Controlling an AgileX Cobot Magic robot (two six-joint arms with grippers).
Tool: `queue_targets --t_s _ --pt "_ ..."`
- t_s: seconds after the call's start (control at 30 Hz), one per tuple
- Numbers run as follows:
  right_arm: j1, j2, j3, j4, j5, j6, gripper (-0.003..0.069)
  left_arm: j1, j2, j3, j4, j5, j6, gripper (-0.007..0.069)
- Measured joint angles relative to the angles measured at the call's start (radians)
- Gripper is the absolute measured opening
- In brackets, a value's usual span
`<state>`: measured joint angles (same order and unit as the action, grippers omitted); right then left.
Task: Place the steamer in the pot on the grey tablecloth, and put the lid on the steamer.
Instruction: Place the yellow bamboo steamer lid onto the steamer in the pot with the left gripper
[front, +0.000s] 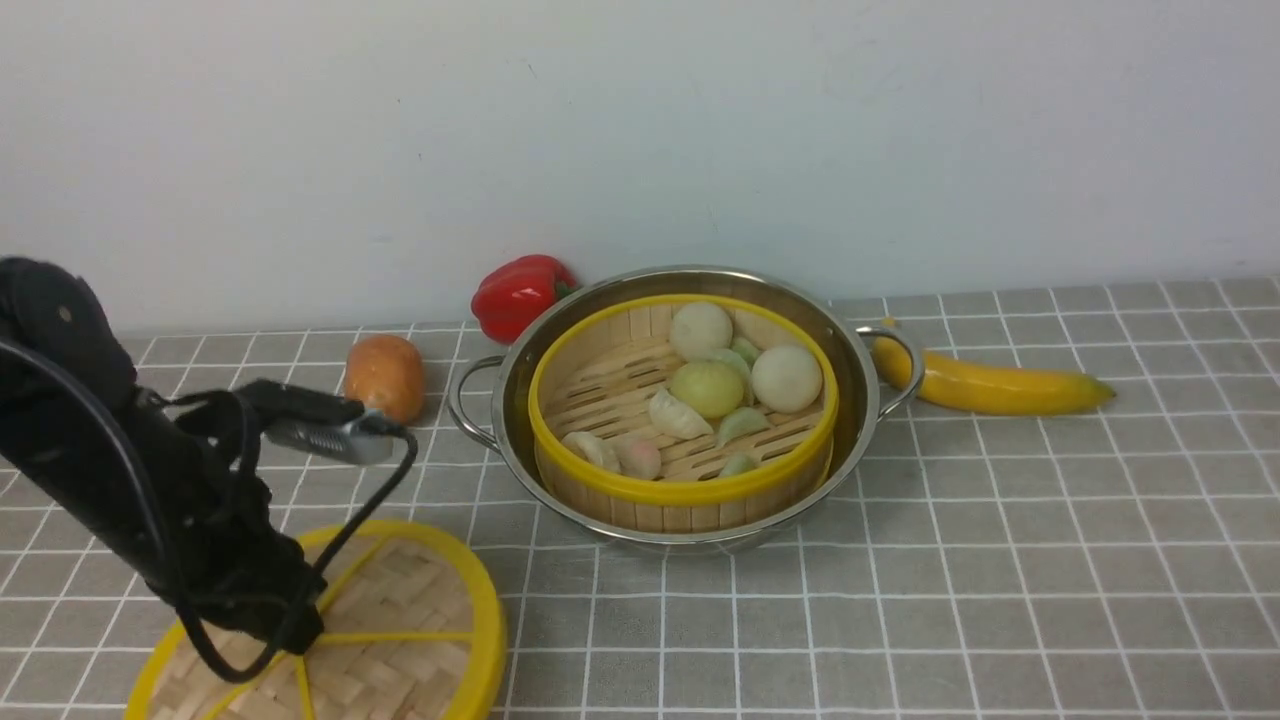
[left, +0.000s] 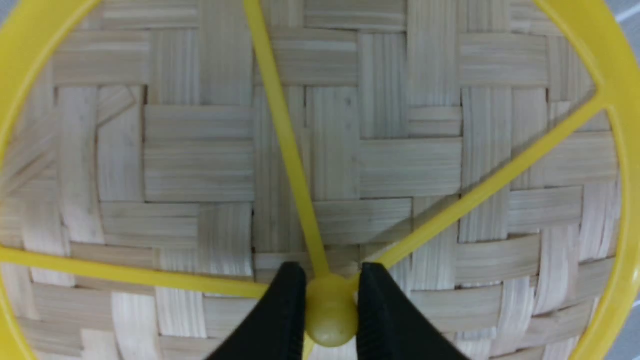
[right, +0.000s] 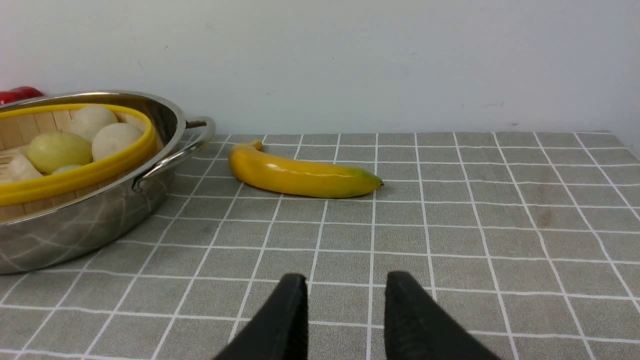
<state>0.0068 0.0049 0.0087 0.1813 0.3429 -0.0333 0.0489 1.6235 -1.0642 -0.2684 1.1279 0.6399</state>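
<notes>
The pot (front: 512, 400) stands on the grey tablecloth (front: 1000, 560) near the middle of its back edge, with one loop handle to each side. The steamer (front: 690, 490) sits inside the pot, upright, its yellow rim just within the steel wall. Several pale buns (front: 786, 377) and small dumplings (front: 678, 415) lie on its slatted floor. The steamer is uncovered.

The lid (front: 410, 610) is at the front left corner of the cloth, well apart from the pot. The left arm (front: 150, 480) reaches down over it. In the left wrist view the left gripper (left: 331, 272) is pinching the yellow knob (left: 331, 315) at the centre of the lid (left: 200, 165), one black finger (left: 285, 310) pressed against each side of it, where the yellow spokes meet. I cannot tell whether the lid rests on the cloth or is raised off it.

The right gripper (right: 345, 287) appears only in its own wrist view, low over bare cloth at the right side, its fingers spread apart with nothing between them.

A banana (front: 990, 388) lies near the back edge, just beside the pot's right handle. A red pepper (front: 520, 292) sits behind the pot at the back edge, and a round orange-brown item (front: 385, 376) lies near the left handle.
</notes>
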Motion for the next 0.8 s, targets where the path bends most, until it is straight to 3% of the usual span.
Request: queue_targets --t_s 0.37,0.8 --pt "0.000 0.000 0.000 0.001 0.000 0.000 0.0240 -0.007 -0.006 -0.241 0.042 0.077 -0.105 0.0123" --pt "0.000 0.000 0.000 0.001 0.000 0.000 0.0240 -0.254 0.075 -0.428 0.249 0.097 -0.162 0.0123"
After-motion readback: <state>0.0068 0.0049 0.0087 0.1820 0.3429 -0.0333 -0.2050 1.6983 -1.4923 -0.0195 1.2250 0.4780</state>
